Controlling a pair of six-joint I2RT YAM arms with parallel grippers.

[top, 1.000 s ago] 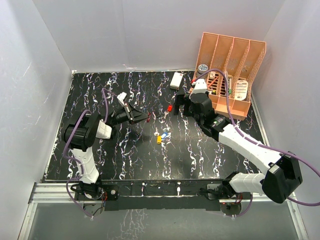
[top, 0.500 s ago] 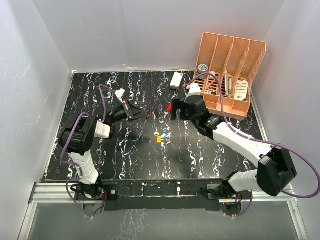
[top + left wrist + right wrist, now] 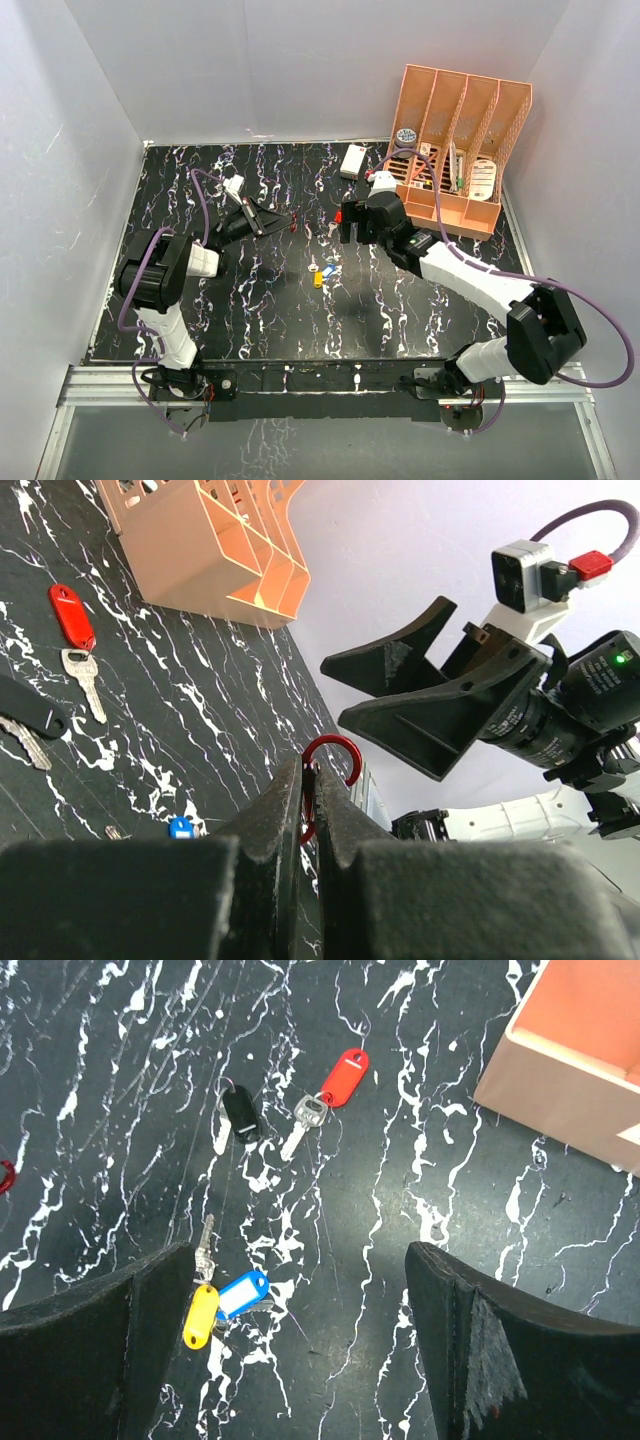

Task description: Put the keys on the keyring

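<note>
Red is the little keyring (image 3: 334, 738). The left gripper (image 3: 308, 772) pinches it tight by its thin end, so the round end pokes out in front. The right gripper (image 3: 300, 1260) hangs above the keys (image 3: 319, 281) with its fingers (image 3: 90, 1350) spread wide and nothing between them. Four keys lie under it on the black surface (image 3: 250, 310) with white streaks. The red key (image 3: 343, 1075) and the black key (image 3: 240, 1115) lie near each other, not far from the orange file rack (image 3: 570, 1050). The yellow key (image 3: 201, 1317) and the blue key (image 3: 243, 1293) lie touching, a bit away from the other two. All the keys lie loose, apart from the keyring. A white box (image 3: 352, 160) sits at the back of the surface, just beside the rack.
</note>
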